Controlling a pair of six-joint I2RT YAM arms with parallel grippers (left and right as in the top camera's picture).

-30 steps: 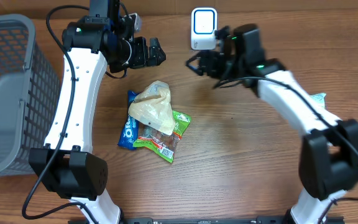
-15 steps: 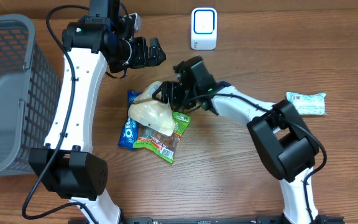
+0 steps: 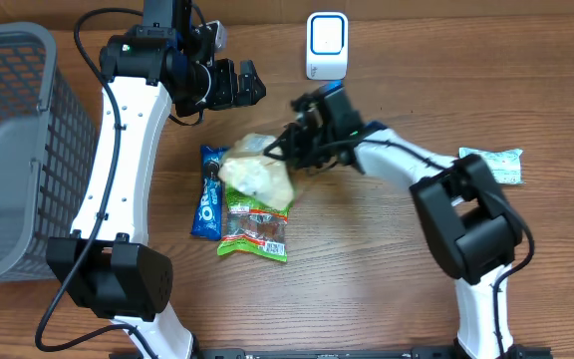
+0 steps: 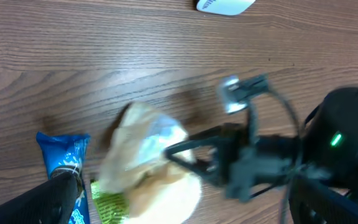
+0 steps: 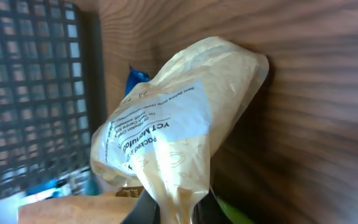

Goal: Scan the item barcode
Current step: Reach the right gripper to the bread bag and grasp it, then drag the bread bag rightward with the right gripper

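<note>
The item, a cream bag (image 3: pixel 256 177) with a white printed label (image 5: pixel 157 121), is pinched at its right end by my right gripper (image 3: pixel 287 148), which is shut on it. In the right wrist view the bag's neck (image 5: pixel 182 186) is squeezed between my dark fingertips (image 5: pixel 146 210). The white scanner (image 3: pixel 327 45) stands at the back of the table, beyond the right gripper. My left gripper (image 3: pixel 250 84) hovers open above and behind the bag, holding nothing. Its wrist view looks down on the bag (image 4: pixel 145 158) and the right gripper (image 4: pixel 194 149).
A blue packet (image 3: pixel 207 189) and a green packet (image 3: pixel 257 229) lie beside and under the bag. A grey wire basket (image 3: pixel 8 150) fills the left side. Another pale packet (image 3: pixel 491 162) lies at the far right.
My right arm swung from beside the scanner down to the pile, shut on the cream bag and dragged it to the right. The blue and green packets shifted. The left arm stayed put.
</note>
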